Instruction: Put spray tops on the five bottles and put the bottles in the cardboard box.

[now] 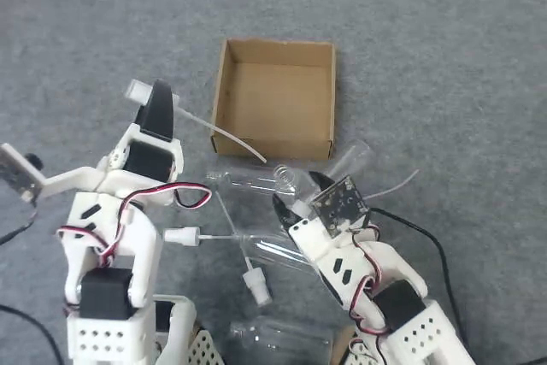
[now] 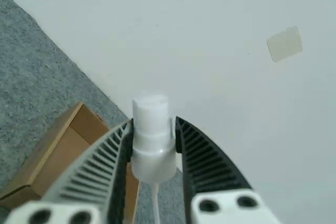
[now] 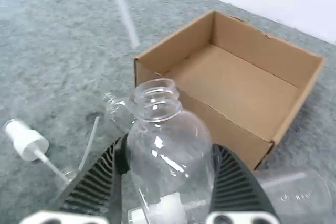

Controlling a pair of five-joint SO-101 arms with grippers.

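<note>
The left gripper (image 1: 152,102) sits toward the tabletop's left side, level with the cardboard box (image 1: 229,83). Its jaws are closed part way onto a white spray top (image 2: 152,140) and press its collar from both sides. The spray top's thin dip tube (image 1: 224,137) slants across the grey tabletop (image 1: 444,83) toward the box's near edge.

The cardboard box stands open near the middle of the far edge, with its brown floor showing.

The right gripper (image 3: 167,148) is just in front of the box's near right corner. Its jaws are closed part way around a clear bottle (image 3: 169,145) and hold its body. The bottle's open threaded neck points toward the box.

A second bottle (image 3: 113,111) lies on the tabletop just beside the held one. A third bottle (image 1: 352,160) lies at the box's near right corner, and a fourth bottle (image 1: 282,335) lies close to the tabletop's near edge.

2 loose spray tops lie between the arms: 1 loose top (image 1: 179,235) just beside the left arm, the other loose top (image 1: 256,284) nearer the front edge.
</note>
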